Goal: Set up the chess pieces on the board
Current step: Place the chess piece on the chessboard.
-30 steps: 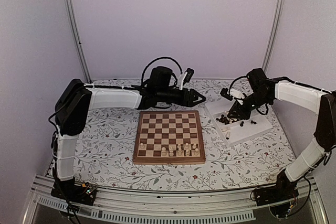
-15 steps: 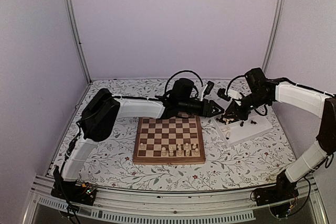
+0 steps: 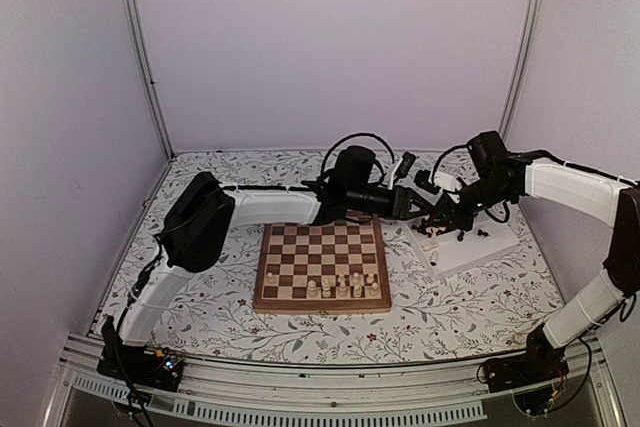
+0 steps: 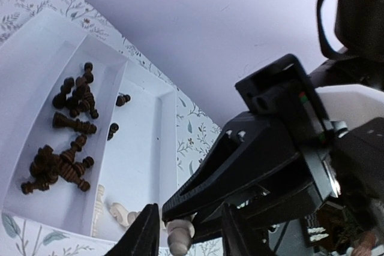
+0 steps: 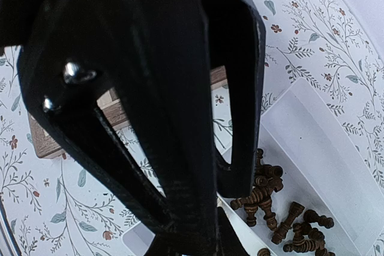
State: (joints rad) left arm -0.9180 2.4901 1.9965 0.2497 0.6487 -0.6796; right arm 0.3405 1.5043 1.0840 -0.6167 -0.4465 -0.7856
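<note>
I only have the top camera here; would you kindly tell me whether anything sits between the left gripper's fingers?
Observer: Yes. The left wrist view shows a pale chess piece standing between the fingers of the left gripper, with a gap showing on one side.
Operator: Thank you. What else is in the tray there?
Observer: The dark pieces lie heaped in one long compartment of the white tray.
Operator: And the right gripper?
Observer: The right wrist view shows the right gripper shut, poised beside those dark pieces.
</note>
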